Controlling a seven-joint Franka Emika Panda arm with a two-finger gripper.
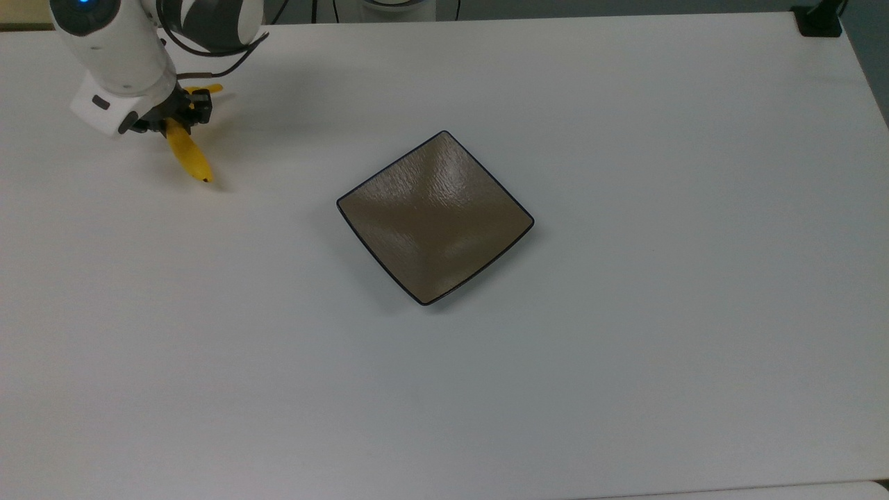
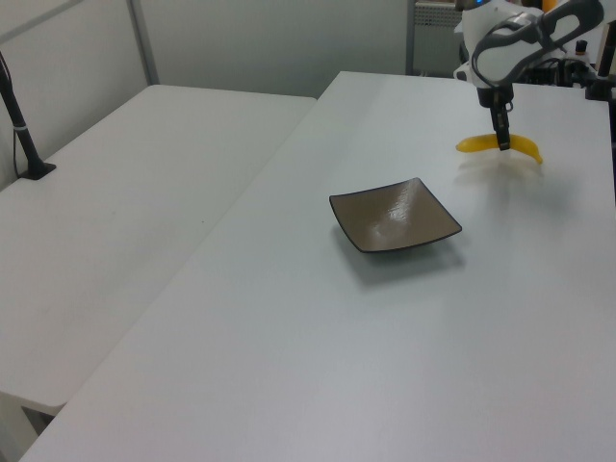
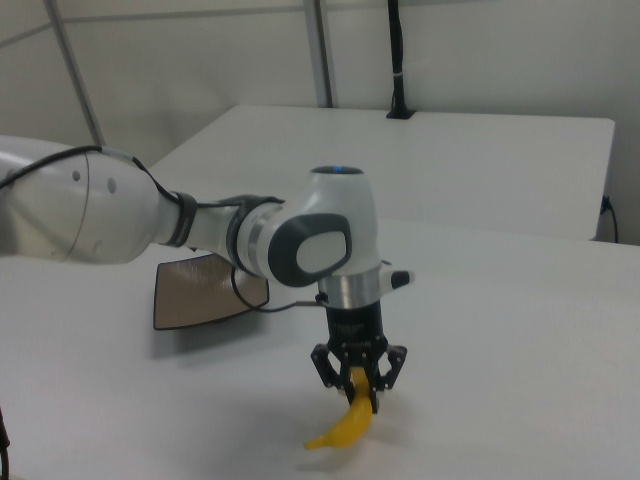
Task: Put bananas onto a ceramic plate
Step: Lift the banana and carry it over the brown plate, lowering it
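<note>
In the top view's upper left, my black two-finger gripper (image 1: 182,114) is clamped around the bright yellow curved banana (image 1: 187,153); the square grey-brown ceramic plate (image 1: 435,217) sits mid-frame on the white table (image 1: 625,347), well apart.

In the left view's upper right, the banana (image 2: 499,146) hangs above its shadow, beyond the plate (image 2: 395,216).

In the right view's lower centre, my fingers (image 3: 372,385) pinch the banana (image 3: 345,426), the plate (image 3: 200,290) behind at left.

Plate (image 3: 205,290) half behind arm (image 3: 150,225)
</note>
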